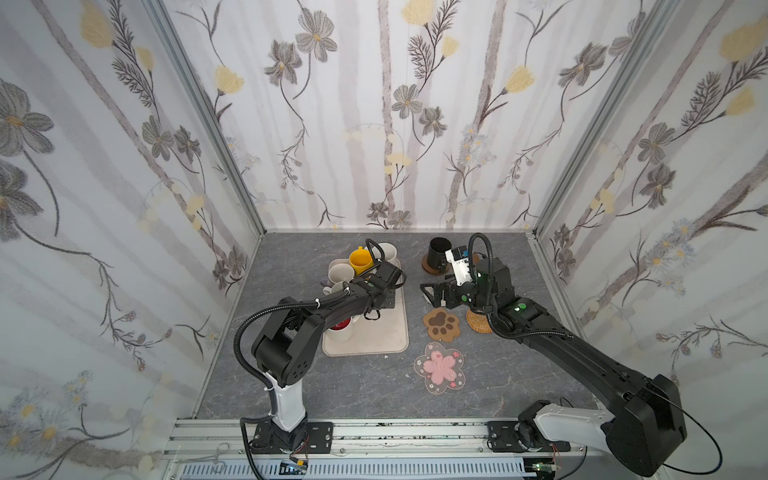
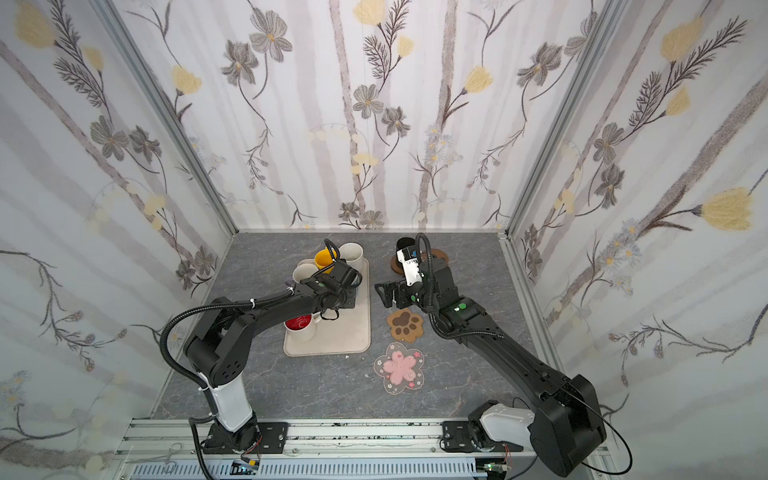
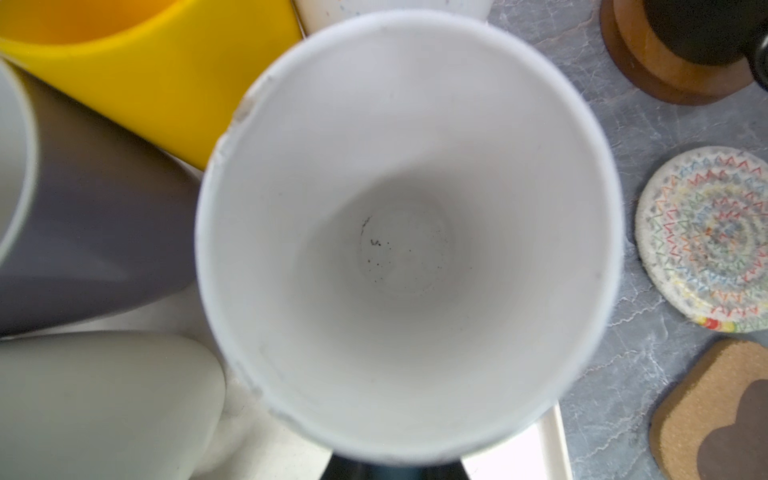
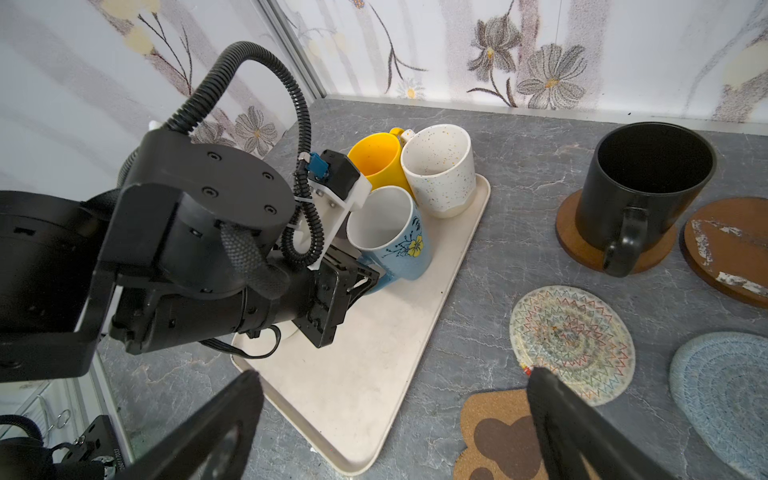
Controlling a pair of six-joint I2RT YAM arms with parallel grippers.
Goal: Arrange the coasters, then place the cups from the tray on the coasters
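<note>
On the beige tray [image 4: 365,365] my left gripper [image 4: 370,280] is shut on the handle of the light blue patterned cup [image 4: 399,245], which leans; its white inside [image 3: 407,249] fills the left wrist view. Beside it stand a yellow cup [image 1: 360,259], two off-white cups [image 1: 386,251] [image 1: 340,273], a lilac cup [image 3: 95,208] and a white cup with red inside [image 1: 340,328]. The black cup [image 1: 439,251] stands on a brown wooden coaster [image 1: 430,270]. My right gripper [image 4: 392,374] hangs open and empty between the tray and the paw-shaped coaster [image 1: 441,325].
More coasters lie right of the tray: pink-flower clear [image 1: 440,368], tan rattan [image 1: 478,320], pale woven [image 4: 571,345], grey round [image 4: 723,395] and a second wooden disc [image 4: 727,245]. Flowered walls close in the back and both sides.
</note>
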